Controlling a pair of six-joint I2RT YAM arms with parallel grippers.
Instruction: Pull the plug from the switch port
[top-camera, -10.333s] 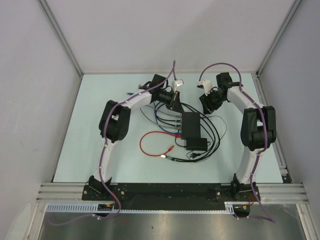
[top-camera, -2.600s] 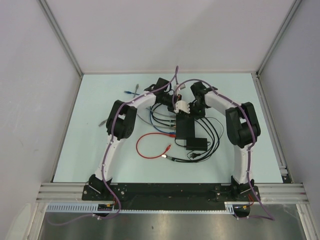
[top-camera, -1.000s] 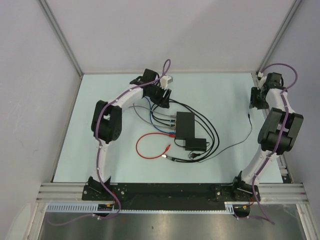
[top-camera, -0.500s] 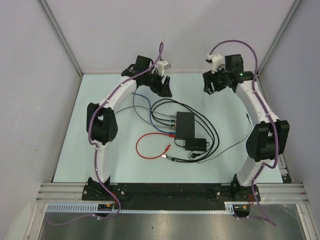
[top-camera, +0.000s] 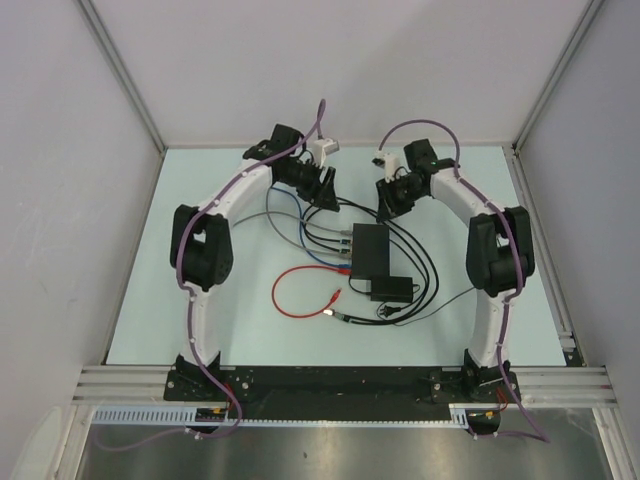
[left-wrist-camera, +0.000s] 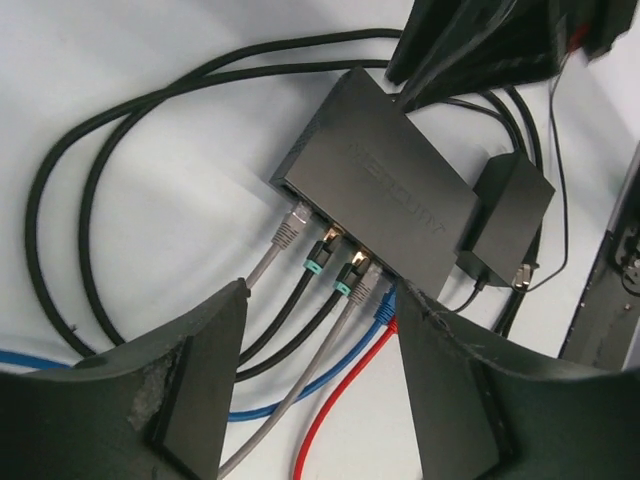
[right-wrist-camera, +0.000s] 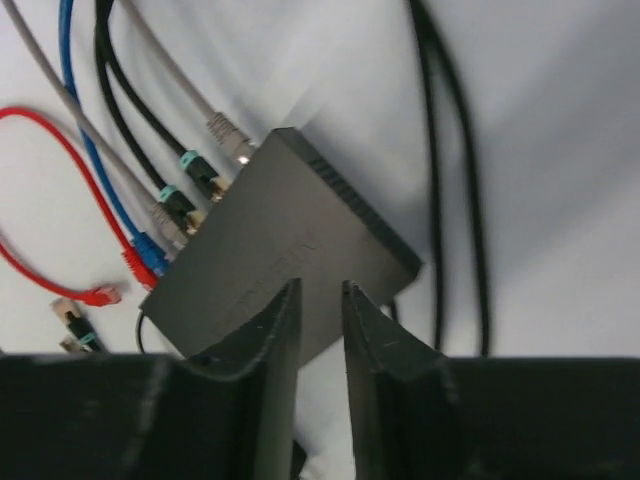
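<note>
The switch (top-camera: 369, 250) is a flat black box with several cables plugged into its left edge. In the left wrist view the plugs sit in a row: grey plug (left-wrist-camera: 289, 227), two black plugs with teal boots (left-wrist-camera: 317, 259), grey, blue plug (left-wrist-camera: 385, 305) and red. My left gripper (left-wrist-camera: 322, 300) hovers open above these cables, with nothing between its fingers. My right gripper (right-wrist-camera: 320, 290) hangs over the switch (right-wrist-camera: 290, 250) at its far end, the fingers a narrow gap apart and empty. From above, the left gripper (top-camera: 326, 195) and the right gripper (top-camera: 389, 204) flank the switch's far end.
A smaller black box (top-camera: 392, 288) with thin leads lies against the switch's near end. A red cable (top-camera: 298, 292) loops to the left, with a loose red plug (right-wrist-camera: 101, 295) at its end. Black cables (top-camera: 432, 268) loop to the right. Grey walls enclose the table.
The right arm has swung in from the back right down over the switch's far end, and its jaws have narrowed. The left gripper has shifted away from the switch.
</note>
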